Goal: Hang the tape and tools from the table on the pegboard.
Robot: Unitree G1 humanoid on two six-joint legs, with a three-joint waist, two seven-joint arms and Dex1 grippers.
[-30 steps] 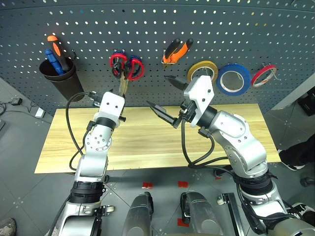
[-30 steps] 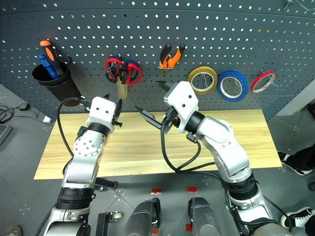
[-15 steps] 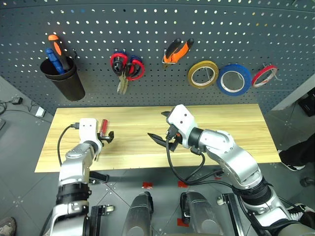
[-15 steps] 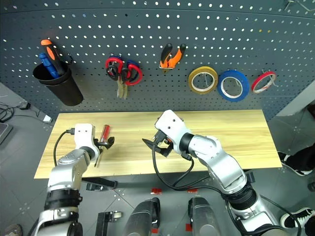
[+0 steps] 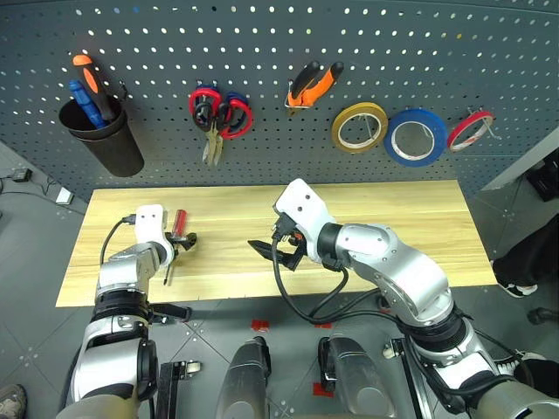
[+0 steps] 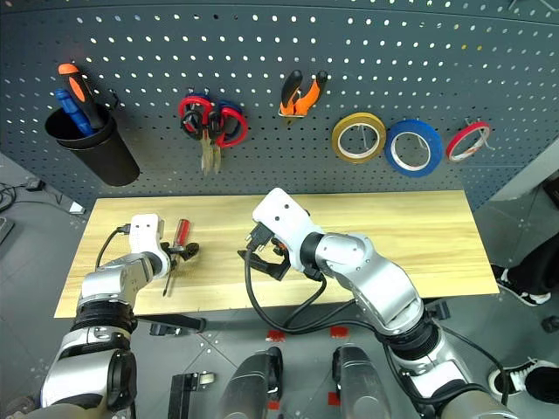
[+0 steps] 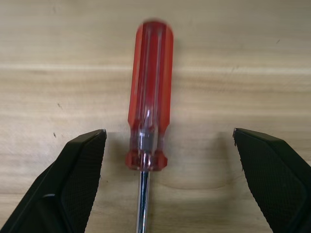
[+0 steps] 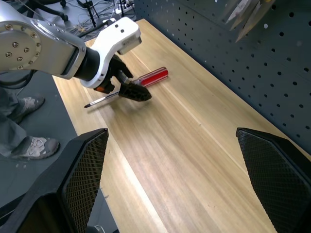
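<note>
Screwdriver [image 7: 148, 114] is the one tool left on the counter [image 5: 393, 218], lying flat between the left gripper's [image 7: 167, 179] spread jaws, its red handle pointing away from them and the steel shaft running back between them. Neither jaw touches it yet. Scissors [image 5: 214, 118], pliers [image 5: 310, 87] and blue tape [image 5: 415, 137] already hang on the pegboard [image 5: 262, 44], so by my reckoning the last pick-up is in hand.

Next, I'd say, the left jaws need to drop a touch and pinch across the handle near its collar, squarely enough that it doesn't roll away on the wood. After that it wants lifting to a free spot on the board.

The right gripper [image 6: 262, 257] hovers over the middle of the counter, well apart from the screwdriver, jaws released and empty.

The shaft's tip is cut off in the wrist view. From the head views I can't make out a spare hook for it, and the black cup [image 5: 100, 140] on the board hides all but the handles of what stands in it.
</note>
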